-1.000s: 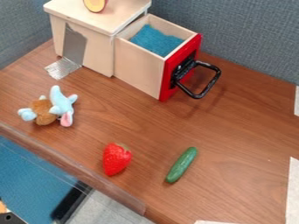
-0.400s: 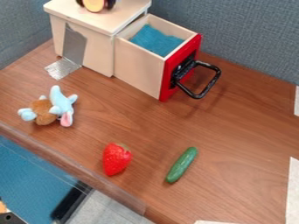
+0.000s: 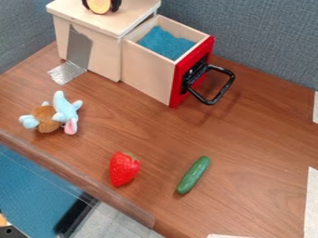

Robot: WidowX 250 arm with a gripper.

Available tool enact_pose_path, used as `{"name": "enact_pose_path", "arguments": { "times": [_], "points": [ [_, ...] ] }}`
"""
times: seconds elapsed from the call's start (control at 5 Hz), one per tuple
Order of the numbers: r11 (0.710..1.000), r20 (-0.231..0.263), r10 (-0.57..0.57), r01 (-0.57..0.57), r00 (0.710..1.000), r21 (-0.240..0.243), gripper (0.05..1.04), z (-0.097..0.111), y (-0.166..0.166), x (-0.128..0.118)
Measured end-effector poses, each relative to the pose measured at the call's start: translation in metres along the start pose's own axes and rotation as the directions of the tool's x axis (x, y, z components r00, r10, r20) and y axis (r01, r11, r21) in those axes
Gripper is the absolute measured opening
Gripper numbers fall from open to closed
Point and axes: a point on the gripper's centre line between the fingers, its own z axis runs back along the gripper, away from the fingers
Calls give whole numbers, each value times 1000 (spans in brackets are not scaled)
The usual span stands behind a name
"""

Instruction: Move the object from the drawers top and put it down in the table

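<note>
Inside, the open drawer [image 3: 146, 70] holds what looks like blue cloth [image 3: 166, 42].

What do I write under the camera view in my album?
Gripper at the yellow object atop the drawers; strawberry, cucumber and plush toy below.

Lighting the table [image 3: 267, 139] softly and fairly brightly, seemingly coming from above. Catching the top of the wooden drawers [image 3: 121, 21] most strongly, leaving their sides a little dimmer. Casting a faint, soft-edged shadow on the tabletop beneath the black handle [image 3: 227, 88]. Glinting on the silver tape [image 3: 64, 73], shining lightly on the strawberry [image 3: 123, 169] and the cucumber [image 3: 193, 175]. Reflecting palely along the clear strip [image 3: 118, 197] at the table's edge.
</note>
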Motion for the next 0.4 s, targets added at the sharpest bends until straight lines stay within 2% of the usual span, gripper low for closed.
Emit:
{"name": "enact_pose_path", "arguments": {
  "times": [0.2, 0.4],
  "points": [
    [999, 58, -5, 7, 998, -33, 760, 17, -13, -7],
    [992, 126, -74, 85, 989, -89, 760, 49, -50, -26]
  ]
}}
